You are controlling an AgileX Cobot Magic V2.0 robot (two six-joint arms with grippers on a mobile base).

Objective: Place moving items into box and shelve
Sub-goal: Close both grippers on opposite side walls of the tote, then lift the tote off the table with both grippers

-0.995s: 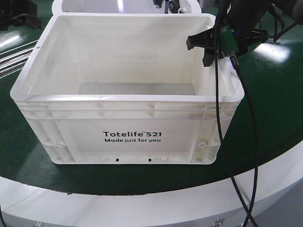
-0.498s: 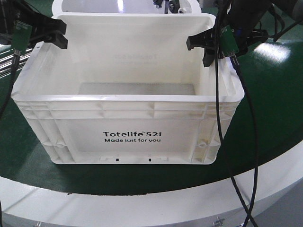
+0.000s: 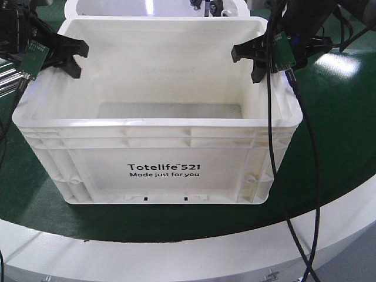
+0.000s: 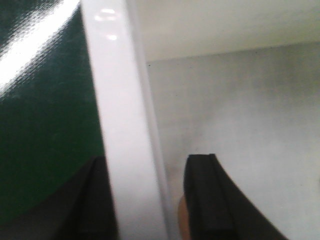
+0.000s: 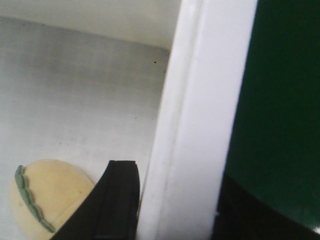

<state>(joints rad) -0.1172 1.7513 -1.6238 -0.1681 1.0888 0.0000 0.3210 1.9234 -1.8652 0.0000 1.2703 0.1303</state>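
Note:
The white box (image 3: 88, 161), printed "Totelife 521", stands on the green table. My left gripper (image 3: 78, 60) hangs over its left rim (image 4: 125, 100), open, one finger outside and one inside with a gap to the wall. My right gripper (image 3: 245, 64) straddles the right rim (image 5: 205, 100), and its inner finger (image 5: 117, 200) lies against the wall. On the box floor beside that finger rests a yellow plush toy (image 5: 45, 200) with a green leaf. A brownish sliver (image 4: 181, 220) shows by the left inner finger. From the front, the box wall hides both toys.
The round green table (image 3: 335, 153) has a white outer edge (image 3: 176, 258) close in front. A second white container (image 3: 106, 6) stands behind the box. Black cables (image 3: 272, 147) hang from the right arm across the box's right corner. Metal rails (image 3: 9, 79) lie at far left.
My left gripper has come in from the left and now sits over the box's left rim. The right gripper and the box have stayed where they were.

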